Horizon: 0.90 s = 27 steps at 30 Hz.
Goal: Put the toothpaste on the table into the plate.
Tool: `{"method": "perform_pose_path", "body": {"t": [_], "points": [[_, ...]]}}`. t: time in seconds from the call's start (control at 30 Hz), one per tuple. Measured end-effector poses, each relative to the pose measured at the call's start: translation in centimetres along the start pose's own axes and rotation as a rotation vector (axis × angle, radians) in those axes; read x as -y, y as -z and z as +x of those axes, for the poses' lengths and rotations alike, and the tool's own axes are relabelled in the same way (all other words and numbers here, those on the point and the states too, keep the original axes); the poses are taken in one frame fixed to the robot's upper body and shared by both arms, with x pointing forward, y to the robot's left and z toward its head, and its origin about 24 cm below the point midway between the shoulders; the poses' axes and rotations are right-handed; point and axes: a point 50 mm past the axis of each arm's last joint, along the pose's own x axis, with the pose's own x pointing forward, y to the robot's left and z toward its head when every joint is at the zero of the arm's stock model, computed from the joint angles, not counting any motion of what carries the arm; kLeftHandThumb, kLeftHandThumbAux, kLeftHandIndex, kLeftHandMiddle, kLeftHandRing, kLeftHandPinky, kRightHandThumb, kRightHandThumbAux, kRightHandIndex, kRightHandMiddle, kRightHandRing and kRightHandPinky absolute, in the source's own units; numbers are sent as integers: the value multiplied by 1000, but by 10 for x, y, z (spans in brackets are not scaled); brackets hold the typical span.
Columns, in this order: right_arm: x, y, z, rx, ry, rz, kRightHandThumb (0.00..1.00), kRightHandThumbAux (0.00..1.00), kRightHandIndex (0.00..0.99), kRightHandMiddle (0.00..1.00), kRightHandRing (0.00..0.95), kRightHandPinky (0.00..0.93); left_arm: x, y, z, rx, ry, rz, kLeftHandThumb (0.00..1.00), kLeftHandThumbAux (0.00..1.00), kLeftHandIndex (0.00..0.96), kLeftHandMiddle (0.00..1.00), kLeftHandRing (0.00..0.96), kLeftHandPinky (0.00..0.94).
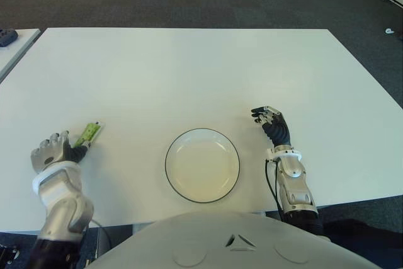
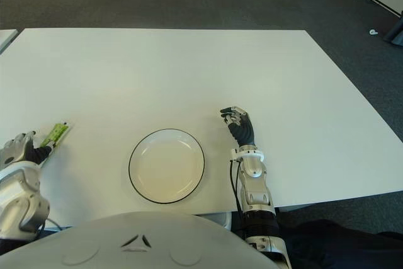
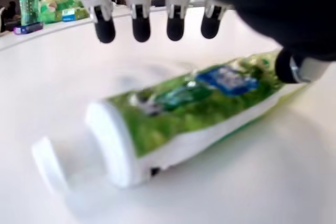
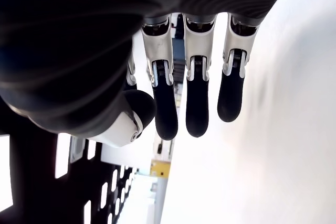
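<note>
A green and white toothpaste tube [image 1: 89, 133] lies flat on the white table [image 1: 189, 74] near its left side, left of the plate. In the left wrist view the toothpaste tube [image 3: 194, 114] shows its white cap, with my left hand's fingers [image 3: 139, 22] spread just above it and the thumb beside its far end; nothing is gripped. My left hand [image 1: 55, 149] is at the tube's near end. The round white plate [image 1: 202, 165] with a dark rim holds nothing. My right hand [image 1: 271, 121] shows just right of the plate, fingers relaxed and holding nothing.
A second table [image 1: 12, 51] with a dark object [image 1: 7, 36] stands at the far left. Dark carpet lies beyond the far edge. Green packages [image 3: 52, 6] show far off in the left wrist view.
</note>
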Motion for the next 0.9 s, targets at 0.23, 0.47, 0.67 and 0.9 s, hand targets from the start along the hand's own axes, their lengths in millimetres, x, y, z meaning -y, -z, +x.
{"method": "perform_pose_path", "body": {"t": [0.23, 0.47, 0.67, 0.9], "points": [[-1, 0, 1, 5, -3, 1, 691, 729, 424, 405, 365, 356, -17, 1, -31, 57, 11, 23, 419, 177, 0, 0, 0, 0], [-1, 0, 1, 9, -3, 1, 691, 728, 423, 399, 360, 356, -27, 4, -28, 102, -61, 23, 392, 155, 0, 0, 0, 0], [-1, 0, 1, 8, -1, 3, 689, 729, 421, 392, 360, 362, -32, 7, -27, 136, -116, 2, 365, 150, 0, 0, 0, 0], [-2, 0, 1, 8, 2, 6, 687, 730, 419, 392, 371, 390, -28, 9, -29, 175, -113, -29, 394, 151, 0, 0, 0, 0]]}}
